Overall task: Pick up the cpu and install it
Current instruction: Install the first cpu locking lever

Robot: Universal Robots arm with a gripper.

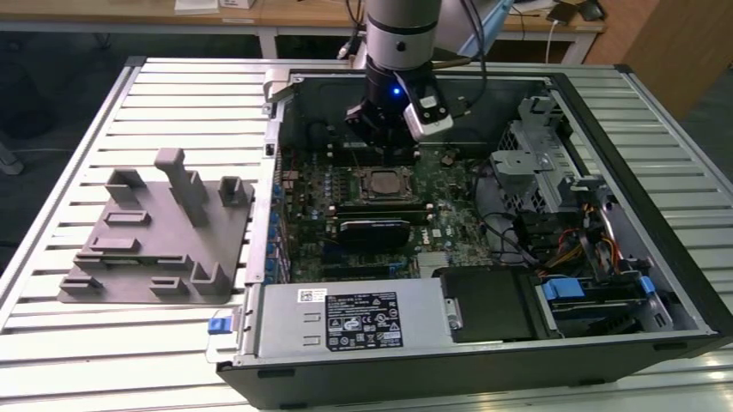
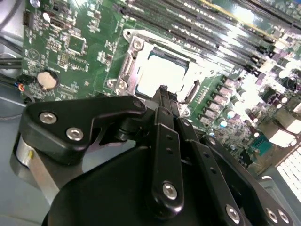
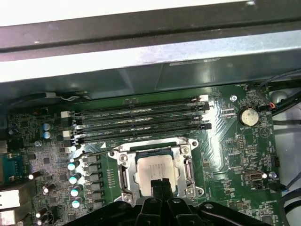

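Note:
The cpu (image 3: 155, 168) lies flat inside the motherboard socket (image 3: 123, 175), its silver top bright under the light. In the second wrist view the cpu (image 2: 160, 73) sits within the metal socket frame (image 2: 134, 47). My gripper (image 3: 160, 184) hangs just above the chip's near edge, its two thin black fingers pressed together and holding nothing. The second wrist view shows the gripper (image 2: 162, 92) the same way, tips over the chip's edge. In the exterior view the gripper (image 1: 384, 156) stands over the cpu (image 1: 382, 182) inside the open computer case.
A grey fixture block (image 1: 160, 232) lies on the slatted table at the exterior view's left. Memory slots (image 3: 141, 123) run beside the socket. A power supply (image 1: 355, 322) and drive cage (image 1: 550, 146) crowd the case. A coin battery (image 3: 248, 116) sits nearby.

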